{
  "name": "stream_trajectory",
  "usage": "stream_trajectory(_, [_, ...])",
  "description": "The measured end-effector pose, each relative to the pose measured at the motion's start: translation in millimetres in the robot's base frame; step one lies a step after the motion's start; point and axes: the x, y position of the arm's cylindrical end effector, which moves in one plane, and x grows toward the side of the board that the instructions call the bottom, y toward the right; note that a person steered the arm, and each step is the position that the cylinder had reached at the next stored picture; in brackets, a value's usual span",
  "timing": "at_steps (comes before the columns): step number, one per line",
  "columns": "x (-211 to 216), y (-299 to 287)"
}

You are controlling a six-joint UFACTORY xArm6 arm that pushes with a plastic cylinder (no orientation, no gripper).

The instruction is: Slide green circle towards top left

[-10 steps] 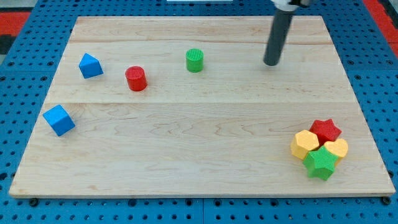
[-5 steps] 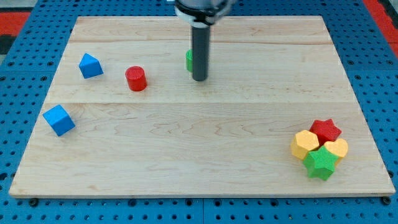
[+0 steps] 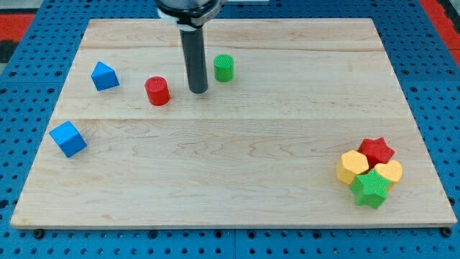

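Observation:
The green circle (image 3: 224, 67) stands on the wooden board (image 3: 230, 165) in the upper middle. My tip (image 3: 198, 91) rests on the board just below and to the left of it, a short gap apart. The tip lies between the green circle and the red circle (image 3: 157, 91), which stands to its left. The dark rod rises from the tip to the view's top.
Two blue blocks lie at the view's left, one (image 3: 105, 75) higher and one (image 3: 68, 138) lower. At the lower right a red star (image 3: 376, 151), two yellow blocks (image 3: 353, 167) (image 3: 389, 172) and a green star (image 3: 371, 188) sit clustered together.
My tip has swept left across the board, from the upper right, past the green circle's lower edge, to its lower left. The green circle has barely moved.

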Motion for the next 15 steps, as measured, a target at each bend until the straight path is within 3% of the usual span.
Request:
stream_trajectory(3, [-75,-38])
stream_trajectory(4, [-62,-39])
stream_trajectory(6, [4,-19])
stream_trajectory(7, [4,12])
stream_trajectory(10, [-72,32])
stream_trajectory(12, [-52,109])
stream_trajectory(13, [-84,103])
stream_trajectory(15, [-132,-17])
